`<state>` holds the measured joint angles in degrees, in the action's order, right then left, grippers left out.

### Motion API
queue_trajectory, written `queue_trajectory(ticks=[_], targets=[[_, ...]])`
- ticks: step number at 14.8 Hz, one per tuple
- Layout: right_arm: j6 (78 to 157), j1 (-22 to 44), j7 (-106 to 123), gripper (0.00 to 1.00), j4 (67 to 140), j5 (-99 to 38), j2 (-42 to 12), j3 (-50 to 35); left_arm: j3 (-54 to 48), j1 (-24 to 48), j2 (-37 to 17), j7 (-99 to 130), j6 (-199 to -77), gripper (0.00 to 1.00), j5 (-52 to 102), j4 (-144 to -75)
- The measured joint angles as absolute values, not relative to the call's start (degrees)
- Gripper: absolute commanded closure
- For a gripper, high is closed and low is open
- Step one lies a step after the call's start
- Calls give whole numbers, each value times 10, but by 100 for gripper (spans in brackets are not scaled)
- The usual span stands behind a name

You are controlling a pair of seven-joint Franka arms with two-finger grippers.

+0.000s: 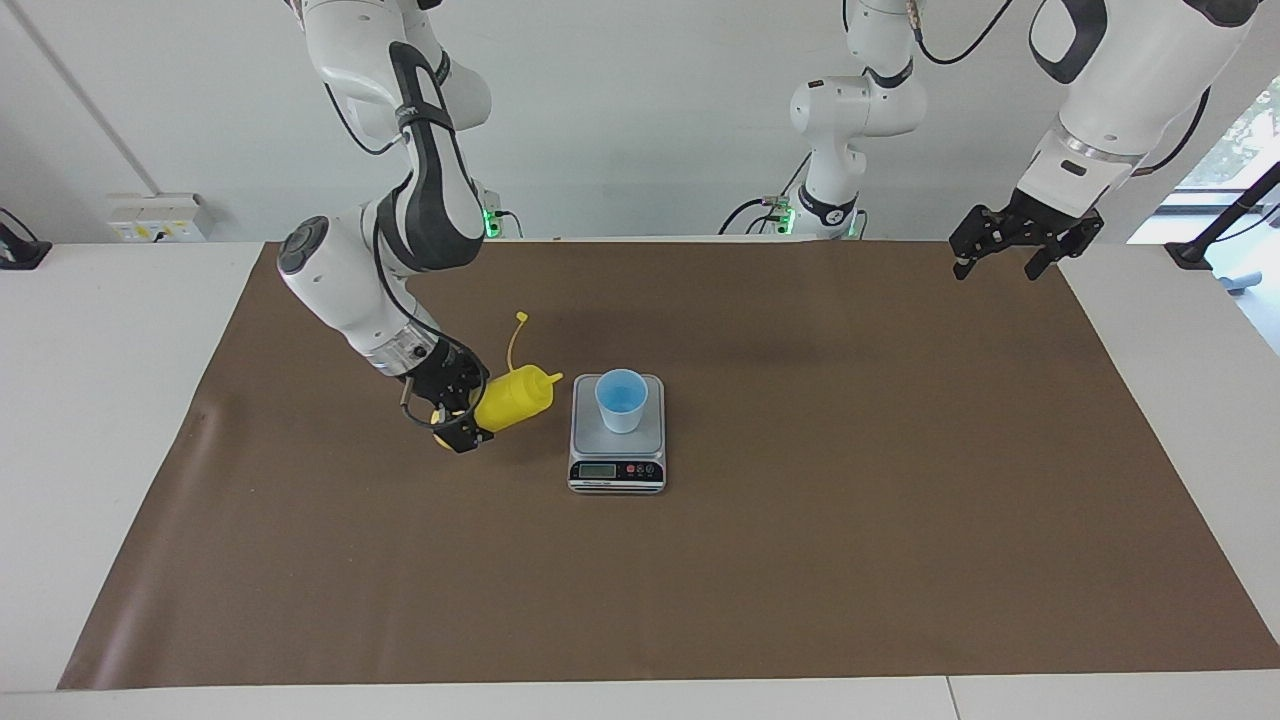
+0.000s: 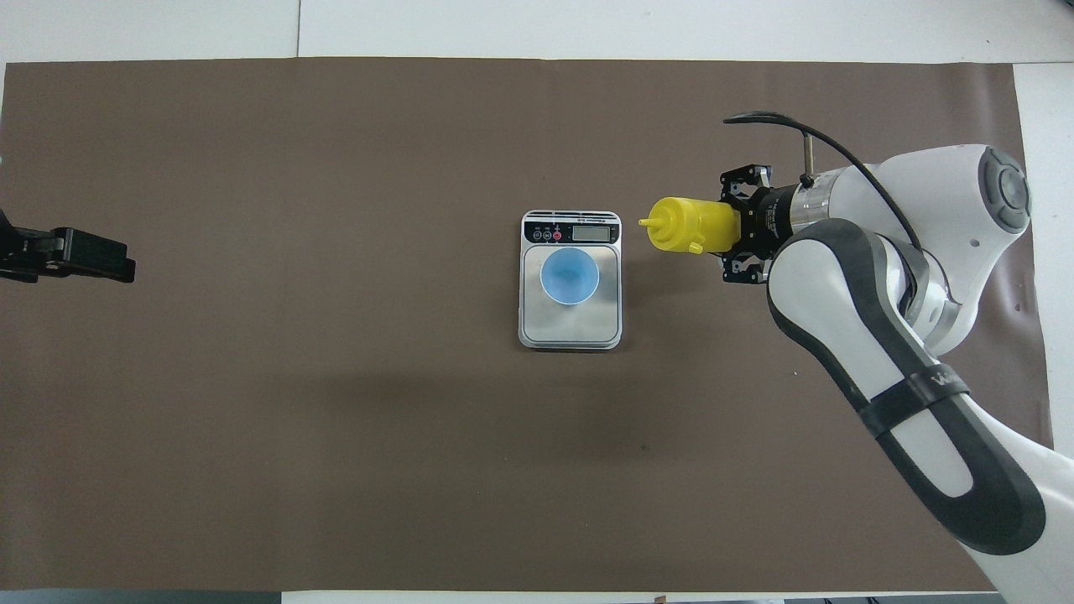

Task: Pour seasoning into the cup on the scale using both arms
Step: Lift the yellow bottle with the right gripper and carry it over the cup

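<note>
**Right arm tipping the seasoning toward the cup**

In the facing view, the right gripper [image 1: 455, 415] is sitting left of centre in the frame, clamped around the base of the seasoning [image 1: 515, 395], which is lying tilted with its nozzle pointing at the cup [image 1: 621, 400]. The nozzle is stopping just beside the scale [image 1: 617, 432], short of the cup's rim, and the cap strap is curling up above the bottle. The cup is standing upright on the scale's steel platform, at the middle of the frame, with the display strip facing the bottom edge. The left gripper [image 1: 1010, 250] is hanging in the upper right of the frame over the edge of the brown mat [image 1: 800, 580], its fingers spread apart and holding nothing; that arm is waiting. The mat is covering most of a white table [image 1: 100, 450], and a pale wall with a socket box [image 1: 160, 217] is filling the upper left.

In the overhead view, the seasoning [image 2: 692, 226] is showing right of centre, held sideways in the right gripper [image 2: 738, 231]. The cup [image 2: 570, 276] is sitting on the scale [image 2: 570, 323] at the frame's middle. The left gripper [image 2: 75, 256] is resting at the left edge, over the mat [image 2: 336, 419].
</note>
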<state>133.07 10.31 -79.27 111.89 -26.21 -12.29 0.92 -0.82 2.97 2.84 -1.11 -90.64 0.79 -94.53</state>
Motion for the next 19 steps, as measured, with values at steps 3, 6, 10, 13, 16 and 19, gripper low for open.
queue_trajectory(ticks=[3, 6, 10, 13, 16, 19], targets=[[1331, 118, -818, 100, 1093, -155, -134, 9, -8, 30, 28, -11, -906, 0, 8, -945], [1326, 142, -836, 100, 1058, -57, -154, 9, -8, 30, 28, -11, -906, 0, 8, -945], [1325, 168, -860, 100, 1040, 0, -170, 9, -8, 30, 28, -11, -906, 0, 8, -945], [1292, 182, -872, 100, 1011, 34, -184, 10, -8, 30, 28, -11, -906, 0, 8, -945], [1256, 194, -890, 100, 960, 91, -215, 9, -8, 30, 28, -11, -906, 0, 8, -945], [1246, 213, -895, 100, 944, 128, -232, 10, -8, 29, 28, -11, -906, 0, 8, -945]])
